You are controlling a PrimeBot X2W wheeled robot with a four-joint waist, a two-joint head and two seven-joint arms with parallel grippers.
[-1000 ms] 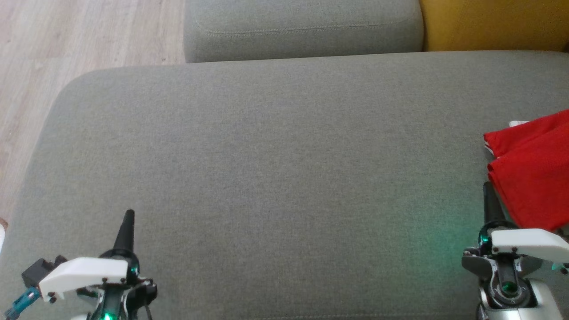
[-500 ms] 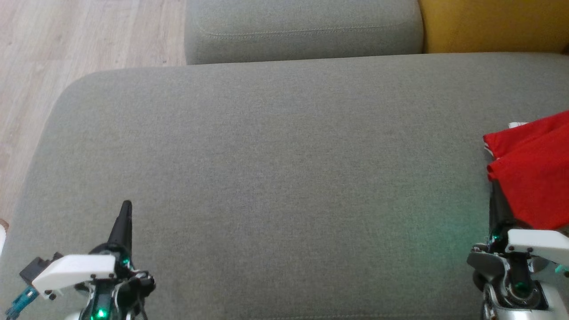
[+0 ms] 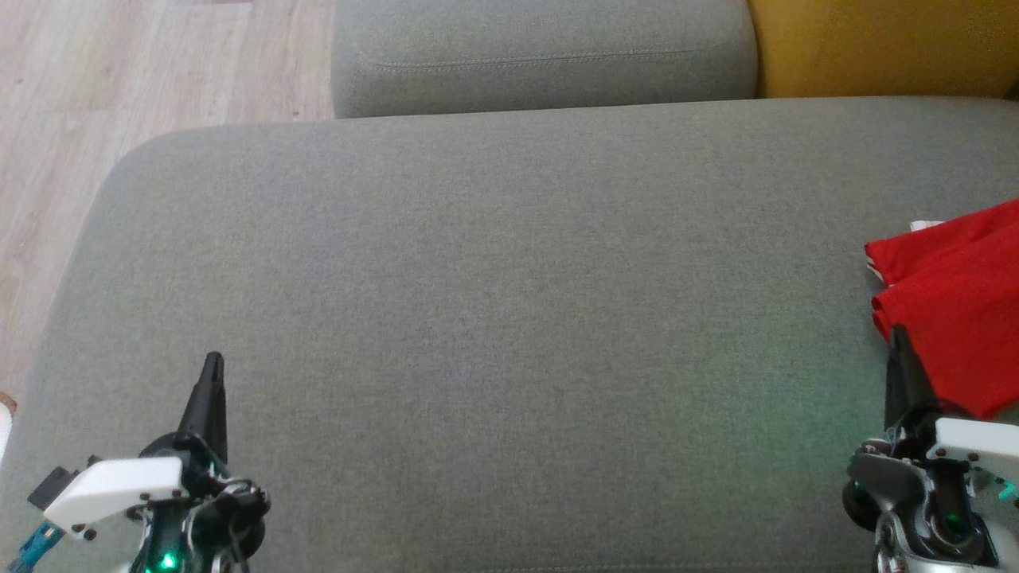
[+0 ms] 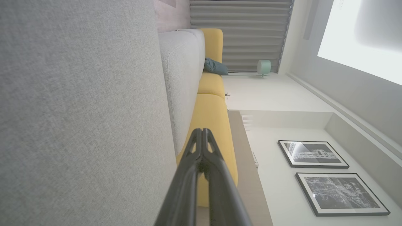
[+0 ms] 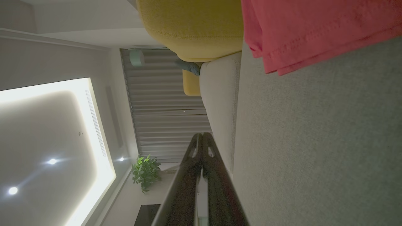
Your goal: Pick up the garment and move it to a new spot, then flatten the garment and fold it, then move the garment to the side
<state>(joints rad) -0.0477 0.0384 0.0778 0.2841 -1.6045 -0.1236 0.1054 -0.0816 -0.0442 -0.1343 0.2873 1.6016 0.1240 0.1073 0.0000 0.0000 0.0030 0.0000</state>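
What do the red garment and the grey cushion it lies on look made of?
Red garment: soft matte knit, probably cotton jersey, going by its stitched hem and limp folds. Grey cushion: matte woven upholstery fabric, fine heathered weave.

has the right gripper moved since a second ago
Yes. The right gripper shifted right in the head view, toward the folded red cloth garment, whose edge its tip now overlaps.
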